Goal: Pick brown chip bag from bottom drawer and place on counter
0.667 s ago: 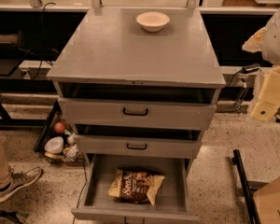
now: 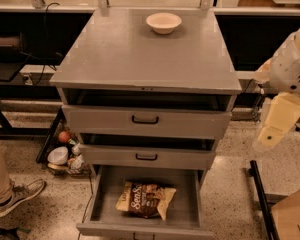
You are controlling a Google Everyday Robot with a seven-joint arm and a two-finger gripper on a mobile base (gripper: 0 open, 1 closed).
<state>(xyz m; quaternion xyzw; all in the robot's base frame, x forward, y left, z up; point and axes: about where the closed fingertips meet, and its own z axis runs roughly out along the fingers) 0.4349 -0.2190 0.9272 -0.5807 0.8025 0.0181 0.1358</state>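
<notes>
Pale gripper [image 2: 278, 123], fully open, hovers right of grey metal bottom drawer [image 2: 187, 204]; best lowered squarely over crinkly brown chip bag [image 2: 146, 199].

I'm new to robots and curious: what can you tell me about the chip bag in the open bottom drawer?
The brown chip bag is a crinkly packet, dark brown in the middle with tan-yellow edges and white lettering. It lies flat, face up, slightly askew on the floor of the open bottom drawer, touching nothing else. The gripper hangs right of the cabinet, well clear of it.
</notes>
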